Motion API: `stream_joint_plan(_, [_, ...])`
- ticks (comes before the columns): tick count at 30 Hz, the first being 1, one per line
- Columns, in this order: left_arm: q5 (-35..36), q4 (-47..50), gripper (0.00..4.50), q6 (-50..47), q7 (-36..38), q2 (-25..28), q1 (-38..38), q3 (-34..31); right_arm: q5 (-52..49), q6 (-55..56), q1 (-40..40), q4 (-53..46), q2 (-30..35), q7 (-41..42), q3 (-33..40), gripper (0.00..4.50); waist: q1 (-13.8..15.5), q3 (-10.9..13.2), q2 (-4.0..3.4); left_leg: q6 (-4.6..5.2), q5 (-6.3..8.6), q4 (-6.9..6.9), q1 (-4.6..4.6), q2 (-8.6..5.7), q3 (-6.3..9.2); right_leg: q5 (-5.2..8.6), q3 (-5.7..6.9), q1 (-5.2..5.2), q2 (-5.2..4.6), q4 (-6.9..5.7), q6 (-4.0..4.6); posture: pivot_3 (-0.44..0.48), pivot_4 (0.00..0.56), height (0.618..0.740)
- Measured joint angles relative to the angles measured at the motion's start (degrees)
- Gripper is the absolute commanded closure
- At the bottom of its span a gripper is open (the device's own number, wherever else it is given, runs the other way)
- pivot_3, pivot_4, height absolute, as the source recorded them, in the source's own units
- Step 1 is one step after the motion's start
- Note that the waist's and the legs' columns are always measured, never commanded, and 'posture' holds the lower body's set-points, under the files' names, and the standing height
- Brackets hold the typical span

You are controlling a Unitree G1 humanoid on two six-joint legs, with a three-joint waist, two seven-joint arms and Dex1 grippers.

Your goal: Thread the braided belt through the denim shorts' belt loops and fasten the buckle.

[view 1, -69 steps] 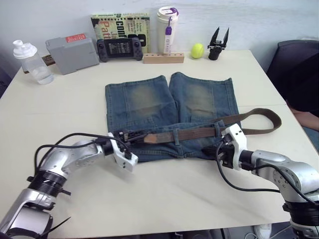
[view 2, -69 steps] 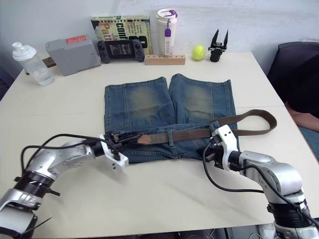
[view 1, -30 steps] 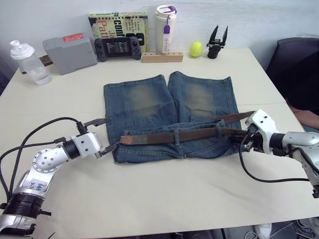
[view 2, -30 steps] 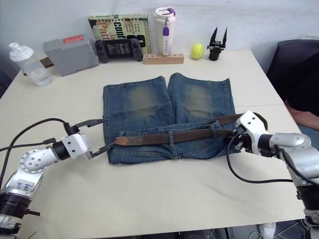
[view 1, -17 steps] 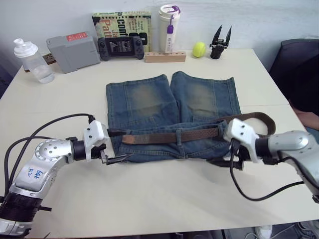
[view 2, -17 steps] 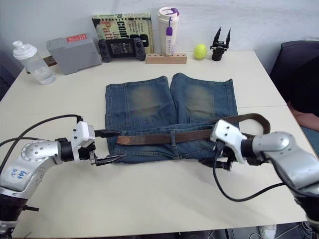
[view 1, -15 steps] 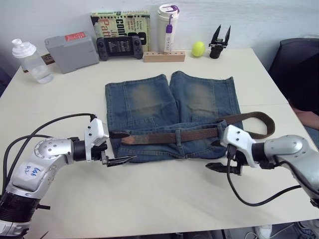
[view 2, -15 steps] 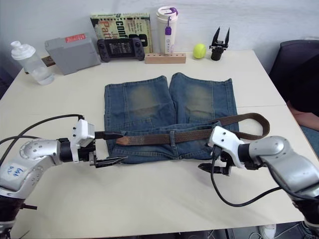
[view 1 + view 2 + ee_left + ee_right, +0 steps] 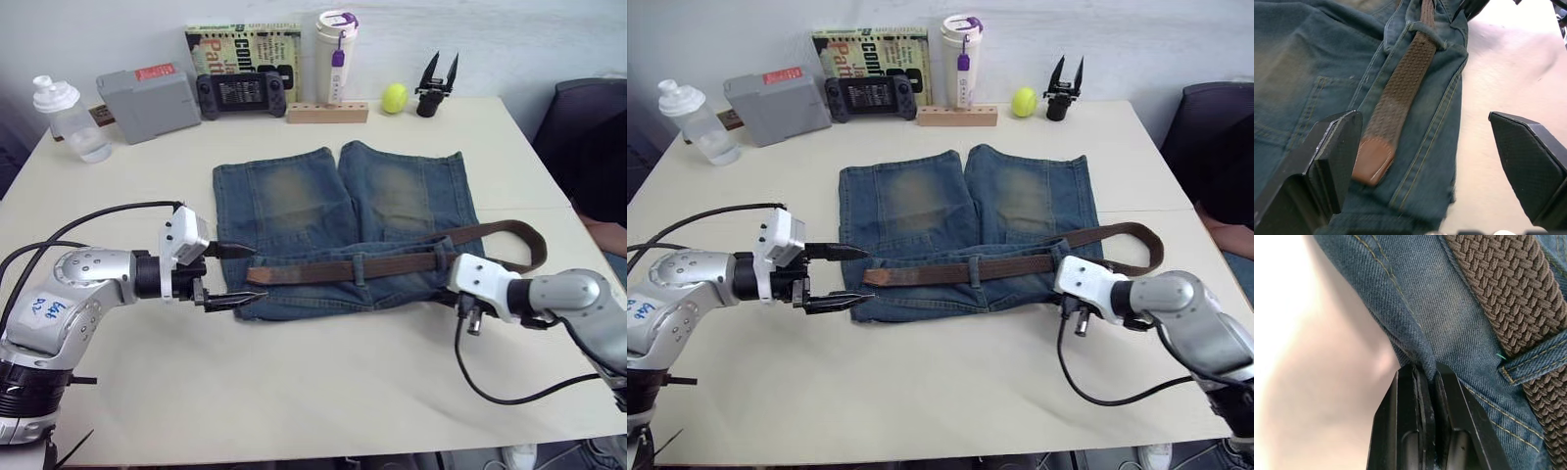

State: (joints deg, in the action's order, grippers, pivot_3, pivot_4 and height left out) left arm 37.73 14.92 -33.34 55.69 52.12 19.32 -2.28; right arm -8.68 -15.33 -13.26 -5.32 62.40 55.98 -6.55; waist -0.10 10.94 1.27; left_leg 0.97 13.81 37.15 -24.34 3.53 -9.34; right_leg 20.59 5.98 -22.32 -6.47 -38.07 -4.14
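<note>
**Across the waistband: belt partly threaded, buckle not yet fastened**

Along the near edge of the shorts [image 9: 343, 201] lies the belt [image 9: 392, 264], running under a middle loop [image 9: 360, 266] and another at the right [image 9: 1426, 30]. Its tan tip [image 9: 1373, 159] rests on the denim at the left; to the right the strap curls back in a bend over the table [image 9: 294, 392]. We cannot make out the buckle.

Our left gripper [image 9: 227, 274] hovers at the shorts' left edge, fingers wide, the tip lying between them but untouched. Our right gripper [image 9: 1425, 396] has its fingers pinched on a fold of the waistband's edge, on the near side of the belt.

The risk, as we judge it: the right pinch has cloth, not belt, so a pull there could drag the shorts and bunch the waistband, or slide the strap back out of its loops. The left fingers, closing as they stand, might catch denim along with the tip.

Our right wrist view shows the fold clamped; the head views hide it behind the wrist. Far off stand a bottle [image 9: 61, 117], a book [image 9: 243, 44] and a ball [image 9: 394, 97].
</note>
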Motion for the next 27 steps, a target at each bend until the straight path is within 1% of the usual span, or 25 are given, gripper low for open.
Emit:
stream_joint_plan(4, [0.04,0.28,0.00,-0.53,0.03,-1.53,-0.03,-0.02,2.48,10.24,-2.02,10.32,0.32,1.55,0.74,4.40,0.08,0.01,0.01,0.03,0.00,0.05,0.02,-0.01,-0.01,-0.05,-0.02,0.06,0.00,0.03,-0.07,0.000,0.150,0.709])
stream_joint_plan(7, [-0.63,-0.05,0.00,-0.22,-1.00,-4.12,0.88,0.05,5.97,19.57,-5.75,19.74,0.29,1.81,0.34,4.40,0.01,0.01,0.02,0.05,-0.01,0.05,0.04,-0.01,-0.03,-0.05,-0.02,0.06,0.00,0.01,-0.07,0.000,0.150,0.709])
stream_joint_plan(9, [-1.27,-0.34,0.00,-0.18,-1.19,-5.13,2.34,0.13,7.49,22.96,-8.39,25.65,-0.02,1.76,0.29,4.40,0.00,0.01,0.02,0.05,-0.03,0.05,0.04,0.00,-0.04,-0.05,-0.03,0.05,0.01,0.00,-0.07,0.000,0.150,0.709])
stream_joint_plan(12, [-1.89,-0.49,0.00,-0.07,-1.08,-5.39,3.75,0.07,7.84,23.61,-10.80,29.44,-0.68,1.89,0.67,3.30,-0.13,0.01,0.01,0.06,-0.10,0.05,0.05,0.00,-0.10,-0.05,-0.08,0.00,0.02,-0.04,-0.07,0.000,0.150,0.709])
stream_joint_plan(14, [-1.96,-0.82,0.00,-0.15,-0.80,-5.53,3.73,0.07,6.81,21.43,-10.61,28.71,-0.72,3.01,1.72,2.35,-0.15,0.01,0.01,0.06,-0.10,0.05,0.04,0.02,-0.12,-0.04,-0.10,-0.03,0.03,-0.08,-0.06,0.000,0.150,0.709])
stream_joint_plan(16, [-2.00,-1.63,0.00,-0.31,-0.48,-5.50,3.61,0.06,5.27,18.05,-9.37,25.21,-0.38,4.44,3.24,1.34,-0.28,0.01,0.01,0.05,-0.11,0.05,0.05,0.04,-0.15,-0.04,-0.14,-0.06,0.04,-0.15,-0.06,0.000,0.150,0.709])
stream_joint_plan(18, [-2.46,-1.93,0.00,-0.19,0.04,-5.13,2.93,0.02,3.18,12.53,-7.74,18.81,0.27,5.81,5.06,0.23,-0.40,0.01,0.00,0.05,-0.11,0.06,0.06,0.05,-0.16,-0.03,-0.16,-0.09,0.04,-0.19,-0.04,0.000,0.150,0.709])
stream_joint_plan(19, [-2.77,-2.04,0.00,0.02,0.33,-4.91,2.61,0.03,1.71,9.03,-7.26,15.15,0.55,6.14,5.93,0.02,-0.49,0.02,0.00,0.05,-0.11,0.05,0.06,0.05,-0.16,-0.03,-0.18,-0.11,0.04,-0.23,-0.03,0.000,0.150,0.709])
stream_joint_plan(21, [-3.47,-2.18,0.00,0.51,0.76,-4.72,2.37,-0.02,-2.97,-0.17,-6.51,5.24,0.66,6.50,8.65,0.02,-0.55,0.02,0.00,0.04,-0.11,0.05,0.06,0.07,-0.13,-0.01,-0.16,-0.10,0.04,-0.25,0.00,0.000,0.150,0.709])
stream_joint_plan(22, [-3.60,-2.20,0.00,0.64,0.82,-4.70,2.35,-0.02,-3.97,-1.84,-6.48,3.17,0.66,6.52,9.17,0.02,-0.53,0.02,0.00,0.04,-0.11,0.05,0.06,0.07,-0.12,-0.01,-0.16,-0.10,0.03,-0.25,0.01,0.000,0.150,0.709])
stream_joint_plan(23, [-4.10,-2.18,0.00,1.14,1.13,-4.67,2.32,-0.02,-8.51,-9.24,-6.04,-2.72,-0.04,5.38,11.32,0.02,-0.43,0.02,0.00,0.04,-0.11,0.05,0.06,0.07,-0.09,0.00,-0.13,-0.08,0.02,-0.22,0.01,0.000,0.150,0.709])
stream_joint_plan(24, [-4.41,-2.24,0.00,1.33,1.37,-4.57,2.14,-0.01,-11.75,-13.53,-5.63,-6.83,-1.11,4.43,12.58,0.02,-0.32,0.01,0.01,0.03,-0.10,0.04,0.05,0.08,-0.04,0.00,-0.12,-0.06,0.02,-0.19,0.02,0.000,0.150,0.709])
stream_joint_plan(25, [-4.69,-2.22,0.00,1.62,1.58,-4.57,2.11,0.07,-15.11,-17.56,-4.28,-11.40,-2.90,3.02,13.98,0.02,-0.15,0.01,0.02,0.03,-0.10,0.01,0.05,0.08,-0.01,0.00,-0.10,-0.04,0.02,-0.15,0.03,0.000,0.150,0.709])
stream_joint_plan(27, [-5.48,-2.27,0.00,2.19,1.86,-4.64,2.08,0.19,-24.98,-27.18,-1.08,-18.61,-10.23,-1.92,15.97,0.02,-0.07,-0.06,0.19,0.02,-0.09,0.01,0.04,0.09,0.15,0.03,0.00,0.05,0.01,-0.10,0.08,0.000,0.150,0.709])
